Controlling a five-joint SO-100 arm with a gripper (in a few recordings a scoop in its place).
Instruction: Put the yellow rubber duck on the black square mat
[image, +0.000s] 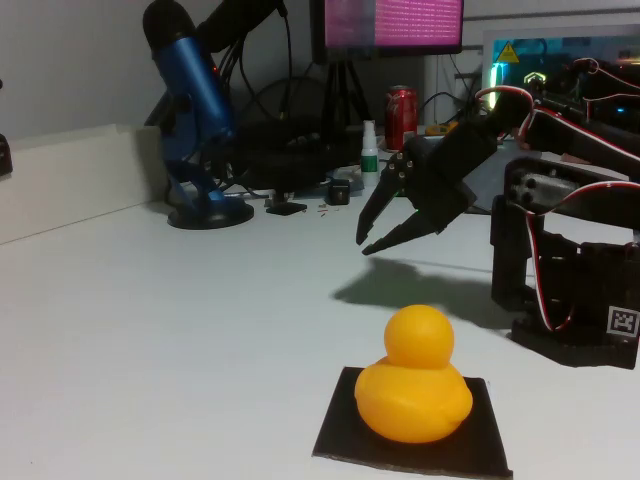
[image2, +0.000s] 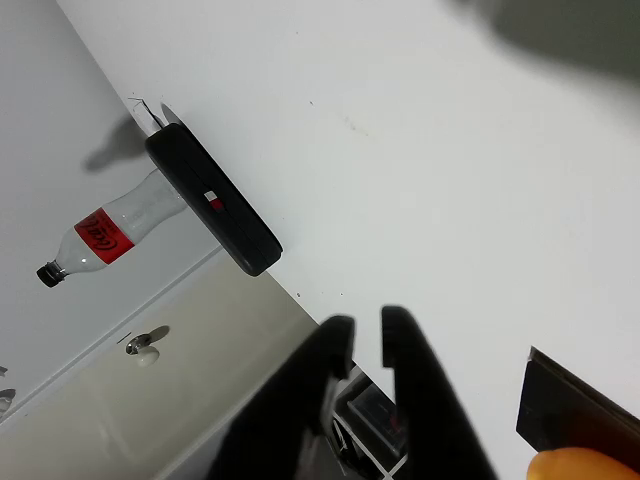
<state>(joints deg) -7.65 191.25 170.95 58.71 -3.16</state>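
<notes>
The yellow rubber duck (image: 415, 385) sits upright on the black square mat (image: 490, 440) near the table's front, facing away from the fixed camera. My black gripper (image: 363, 246) hangs above the table behind the duck, well apart from it, tips pointing down and left. Its fingers stand open by only a narrow gap with nothing between them. In the wrist view the gripper (image2: 367, 325) is over bare white table, with a corner of the mat (image2: 570, 410) and a sliver of the duck (image2: 585, 465) at the bottom right.
A blue microphone (image: 195, 110) on a round stand is at the back left, with a red can (image: 401, 115) and a small bottle (image: 369, 150) behind. The arm's base (image: 570, 290) stands at the right. A black flat device (image2: 215, 200) and a cola bottle (image2: 100, 235) lie by the table edge.
</notes>
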